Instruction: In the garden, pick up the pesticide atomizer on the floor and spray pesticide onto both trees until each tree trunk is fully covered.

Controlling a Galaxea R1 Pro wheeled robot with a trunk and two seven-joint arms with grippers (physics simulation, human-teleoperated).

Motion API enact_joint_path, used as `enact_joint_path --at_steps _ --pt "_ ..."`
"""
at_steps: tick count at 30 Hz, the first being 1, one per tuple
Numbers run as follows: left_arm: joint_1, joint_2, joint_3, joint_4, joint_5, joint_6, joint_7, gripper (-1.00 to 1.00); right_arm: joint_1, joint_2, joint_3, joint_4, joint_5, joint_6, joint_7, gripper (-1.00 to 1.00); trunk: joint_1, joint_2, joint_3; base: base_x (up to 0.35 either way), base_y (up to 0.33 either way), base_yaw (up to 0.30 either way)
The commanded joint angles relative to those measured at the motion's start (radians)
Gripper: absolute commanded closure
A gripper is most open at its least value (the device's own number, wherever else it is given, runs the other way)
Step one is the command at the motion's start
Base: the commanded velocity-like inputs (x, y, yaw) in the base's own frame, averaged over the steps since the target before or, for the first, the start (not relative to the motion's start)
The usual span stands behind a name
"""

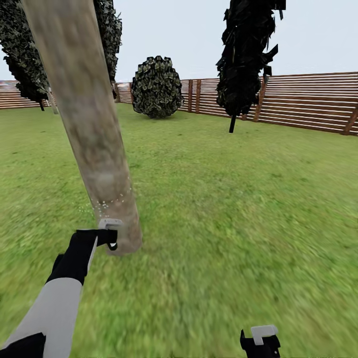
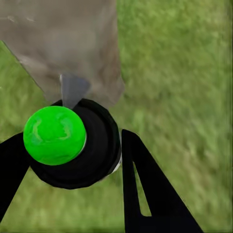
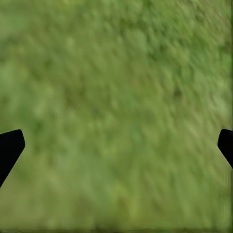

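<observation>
Head view: lawn (image 1: pixel 238 209) fenced | tree trunk (image 1: pixel 89 129) stands near, specks ringed low down | pesticide atomizer (image 2: pixel 70 145) is clamped between left gripper (image 2: pixel 68 160) jaws, nozzle aimed at the base | sweep is best carried upward steadily | right gripper (image 3: pixel 116 145) jaws spread wide, nothing held

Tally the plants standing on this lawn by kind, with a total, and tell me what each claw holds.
Thick pale mottled tree trunk, fine white specks low on it: 1
Round leafy bush: 1
Black cone-shaped cypress: 1
Leafy trees at the left, behind the thick trunk: at least 1
Total: at least 4
Left claw is shut on the pesticide atomizer, aimed at the trunk's base. Right claw is open over grass.
</observation>
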Motion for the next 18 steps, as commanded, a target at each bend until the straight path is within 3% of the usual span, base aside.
enact_joint_path --at_steps 1,5,8,10,14,17,18 --pt "-0.001 -0.011 0.003 0.0 -0.013 0.002 -0.008 1.0 -0.001 0.0 -0.008 0.001 0.01 -0.003 -0.003 -1.0 0.0 0.0 -0.001 -0.024 -0.023 0.0" --pt "0.0 -0.01 0.01 0.001 -0.013 0.003 0.055 1.0 -0.001 0.0 -0.008 0.001 0.01 -0.003 -0.003 -1.0 0.0 0.0 -0.001 -0.007 -0.007 0.0" --pt "0.0 0.02 0.03 0.0 -0.012 0.032 0.125 1.0 -0.001 -0.001 -0.008 0.001 0.01 -0.003 -0.003 -1.0 0.0 0.0 -0.001 0.0 0.0 0.0" --pt "0.0 0.03 0.035 0.0 -0.012 0.043 0.139 1.0 -0.001 -0.001 -0.008 0.001 0.01 -0.003 -0.003 -1.0 0.0 0.0 -0.001 0.0 0.0 0.0" --pt "0.001 0.008 0.028 0.002 -0.01 0.05 0.15 1.0 -0.001 -0.001 -0.008 0.001 0.01 -0.003 -0.003 -1.0 0.0 0.0 -0.001 0.0 0.0 0.0" --pt "0.0 -0.038 0.033 0.002 -0.008 0.053 0.152 1.0 -0.001 -0.001 -0.008 0.001 0.01 -0.003 -0.003 -1.0 0.0 0.0 -0.001 0.0 0.0 0.0" --pt "0.001 -0.04 0.034 0.002 -0.009 0.053 0.153 1.0 -0.001 -0.001 -0.008 0.001 0.01 -0.003 -0.003 -1.0 0.0 0.0 -0.001 0.0 0.0 0.0"
